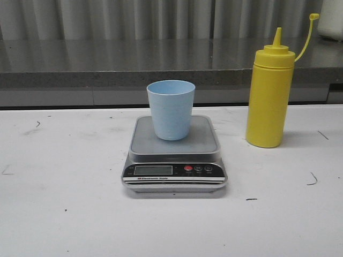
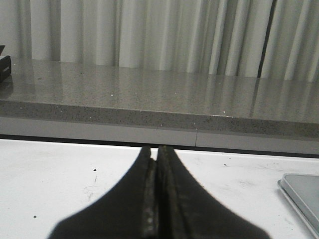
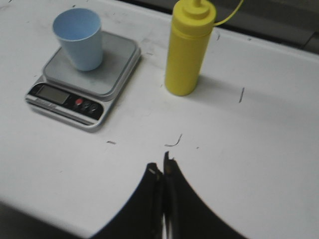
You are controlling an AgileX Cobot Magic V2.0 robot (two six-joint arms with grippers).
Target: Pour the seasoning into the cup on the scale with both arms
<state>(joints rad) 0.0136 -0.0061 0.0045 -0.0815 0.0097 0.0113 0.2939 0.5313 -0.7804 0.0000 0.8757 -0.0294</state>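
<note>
The pale blue cup (image 1: pixel 171 108) stands upright on the silver scale (image 1: pixel 174 158) at the table's middle. The yellow seasoning bottle (image 1: pixel 269 96) stands upright to the scale's right, its cap hanging off on its tether. Neither arm shows in the front view. In the right wrist view my right gripper (image 3: pixel 162 167) is shut and empty above the table, well short of the bottle (image 3: pixel 188 50), the cup (image 3: pixel 79 37) and the scale (image 3: pixel 85 84). In the left wrist view my left gripper (image 2: pixel 157 149) is shut and empty; only a corner of the scale (image 2: pixel 301 191) shows there.
A grey stone ledge (image 1: pixel 107 61) runs along the back of the white table (image 1: pixel 59 214), with curtains behind it. A white object (image 1: pixel 331 19) sits on the ledge at the far right. The tabletop has small dark scuff marks.
</note>
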